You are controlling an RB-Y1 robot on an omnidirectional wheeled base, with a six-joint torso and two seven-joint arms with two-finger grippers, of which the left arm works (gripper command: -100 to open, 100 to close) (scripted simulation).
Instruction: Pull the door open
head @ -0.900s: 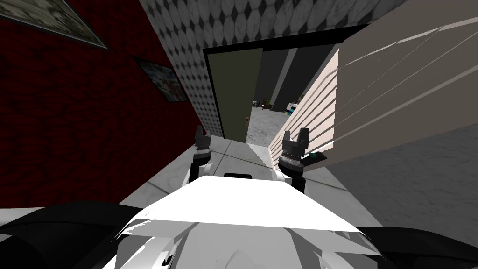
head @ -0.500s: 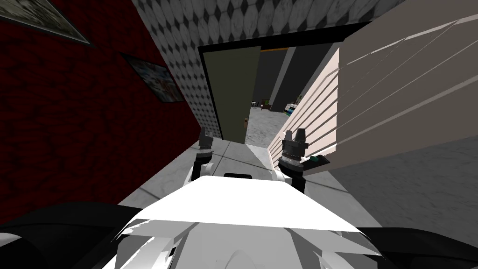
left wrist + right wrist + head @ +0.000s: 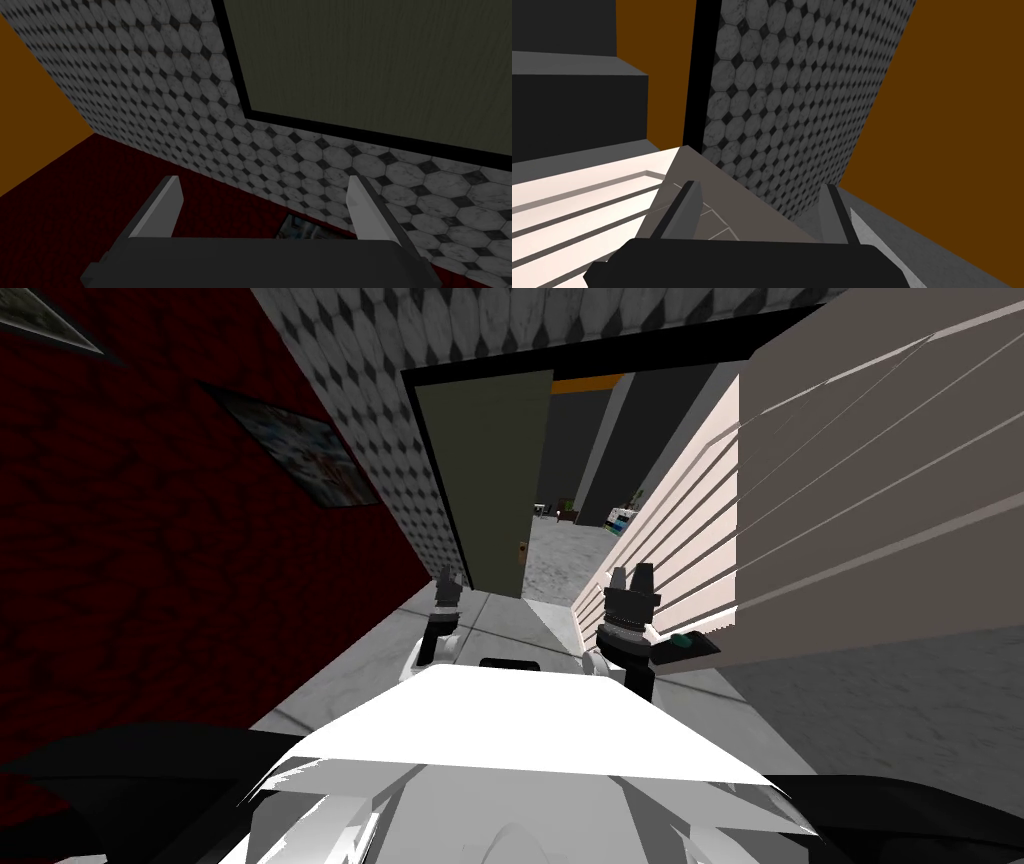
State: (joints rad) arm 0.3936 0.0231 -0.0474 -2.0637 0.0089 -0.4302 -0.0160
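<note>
Head view: olive door ajar in black frame at corridor's far end, ahead of left gripper and right gripper; handle tiny, shape indistinct. Left wrist: left gripper spread wide, facing door panel, panel cut off. Right wrist: right gripper likewise spread.

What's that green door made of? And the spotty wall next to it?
The door looks like matte, olive-painted wood: faint streaky grain shows in the left wrist view, though that is a guess. The wall beside it looks tiled: pale marbled octagons with small black squares between them.
</note>
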